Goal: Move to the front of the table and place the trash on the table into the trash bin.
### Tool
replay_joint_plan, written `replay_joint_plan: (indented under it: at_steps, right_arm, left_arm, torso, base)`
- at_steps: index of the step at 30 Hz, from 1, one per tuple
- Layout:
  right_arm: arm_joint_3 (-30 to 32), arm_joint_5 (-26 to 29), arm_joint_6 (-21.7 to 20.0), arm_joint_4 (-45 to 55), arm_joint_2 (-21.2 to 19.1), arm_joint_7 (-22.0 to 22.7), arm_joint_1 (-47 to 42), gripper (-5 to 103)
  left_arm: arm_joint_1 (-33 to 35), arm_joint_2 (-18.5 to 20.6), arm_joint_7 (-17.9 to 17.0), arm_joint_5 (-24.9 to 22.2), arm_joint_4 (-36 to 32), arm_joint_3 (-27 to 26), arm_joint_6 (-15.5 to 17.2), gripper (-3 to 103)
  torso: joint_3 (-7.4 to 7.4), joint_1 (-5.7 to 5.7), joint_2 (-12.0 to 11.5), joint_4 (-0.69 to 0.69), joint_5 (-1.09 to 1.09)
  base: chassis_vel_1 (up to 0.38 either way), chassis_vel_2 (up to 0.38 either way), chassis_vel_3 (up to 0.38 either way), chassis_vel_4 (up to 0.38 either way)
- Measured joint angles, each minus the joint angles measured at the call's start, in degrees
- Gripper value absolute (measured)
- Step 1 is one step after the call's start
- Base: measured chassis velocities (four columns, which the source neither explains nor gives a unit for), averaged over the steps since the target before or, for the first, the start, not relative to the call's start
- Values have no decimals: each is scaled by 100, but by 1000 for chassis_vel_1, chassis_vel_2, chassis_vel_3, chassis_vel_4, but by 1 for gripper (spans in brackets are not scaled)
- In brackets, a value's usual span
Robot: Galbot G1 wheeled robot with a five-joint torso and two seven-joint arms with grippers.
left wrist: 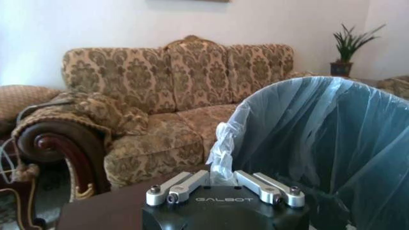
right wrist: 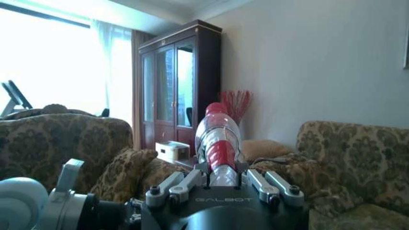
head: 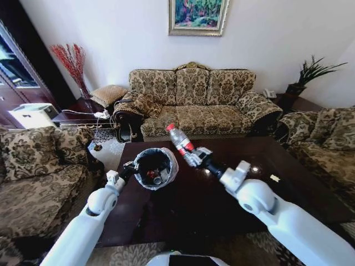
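Right gripper (head: pixel 195 155) is raised over the table (head: pixel 233 205), just right of the trash bin (head: pixel 169 166). Fingers closed on one clear plastic bottle (head: pixel 181 142). Bottle lies lengthwise between the fingers, base end in the grip, red cap pointing up and away toward the sofa (head: pixel 194 100). In the right wrist view the bottle (right wrist: pixel 219 143) runs straight out from between the two finger pairs of the right gripper (right wrist: pixel 223 184), red label band at mid-body, cap at the far end.

Left gripper (head: pixel 128 167) sits at the bin's left rim. In the left wrist view the left gripper (left wrist: pixel 223 184) has its fingers pinched on a fold of the whitish liner bag (left wrist: pixel 225 143), with the trash bin (left wrist: pixel 319 148) wall just beside it.

Count: bottle in grip, 1. Bin, 1, standing on the tabletop. Inside the bin, a red can and a pale item are visible; further contents cannot be counted. On the table's right side, 1 small pale scrap (head: pixel 274 178), well apart from both grippers.
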Motion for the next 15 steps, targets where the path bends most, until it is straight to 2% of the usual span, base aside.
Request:
replay_joint_plan:
  at_steps: [4,5,8,9,12,15]
  right_arm:
    - [-918,24,157,-516,520,21,924,18]
    - [-918,24,157,-516,520,21,924,18]
    - [-1414,13,166,-774,860,38,1293,18]
    - [-1414,13,166,-774,860,38,1293,18]
    - [-1707,-129,185,-1139,1242,37,1426,18]
    - [-1789,-218,195,-1342,1452,38,1439,18]
  left_arm:
    - [-190,174,-50,-150,9,128,154,1]
    - [-190,174,-50,-150,9,128,154,1]
    - [-200,258,-60,-204,16,124,187,1]
    - [-200,258,-60,-204,16,124,187,1]
    - [-199,286,-63,-208,81,95,187,1]
    - [-203,286,-60,-208,118,95,187,1]
  torso:
    - [0,1,0,0,-2]
    - [0,1,0,0,-2]
    - [0,1,0,2,-4]
    - [0,1,0,2,-4]
    - [-1,0,0,0,-3]
    - [-1,0,0,0,-3]
  base:
    - [0,0,0,0]
    - [0,0,0,0]
    - [0,0,0,0]
    - [0,0,0,0]
    - [0,0,0,0]
    - [0,0,0,0]
